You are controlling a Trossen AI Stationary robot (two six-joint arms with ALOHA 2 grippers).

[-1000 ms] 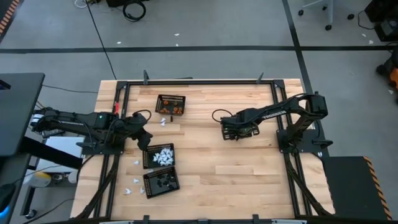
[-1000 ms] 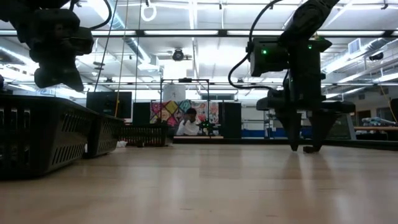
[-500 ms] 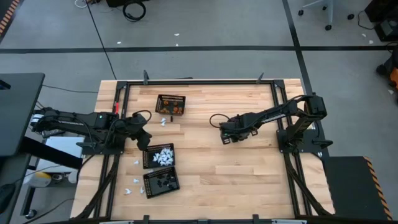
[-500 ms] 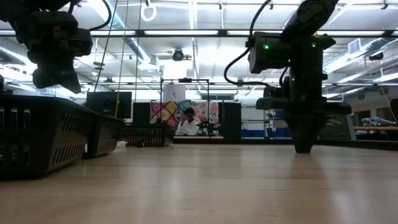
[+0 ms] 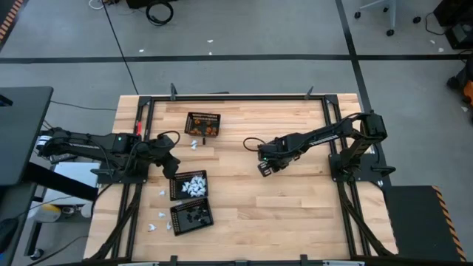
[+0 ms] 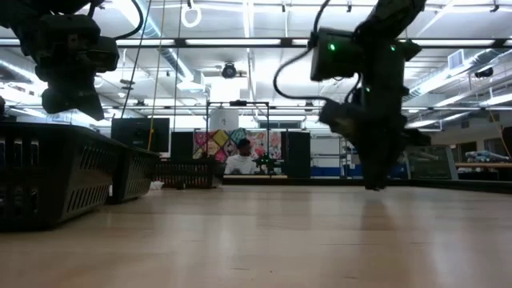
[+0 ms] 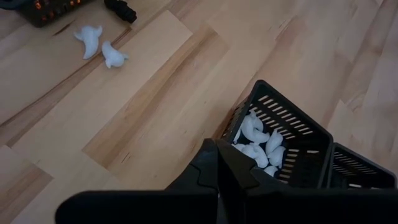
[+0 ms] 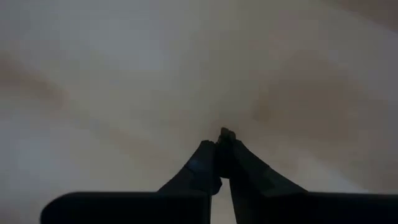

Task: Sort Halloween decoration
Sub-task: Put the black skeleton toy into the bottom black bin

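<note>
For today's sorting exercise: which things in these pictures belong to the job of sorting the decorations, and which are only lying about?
Belonging to the job:
- loose white pieces on the table
- white pieces in the middle basket
- orange pieces in the far basket
- black pieces in the near basket
- right gripper
- left gripper

Lying about:
- cables on the floor
- chair base

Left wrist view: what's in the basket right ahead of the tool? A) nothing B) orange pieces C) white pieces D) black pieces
C: the basket just past the left tool holds a heap of white pieces; two more white ones lie loose on the table.
</note>
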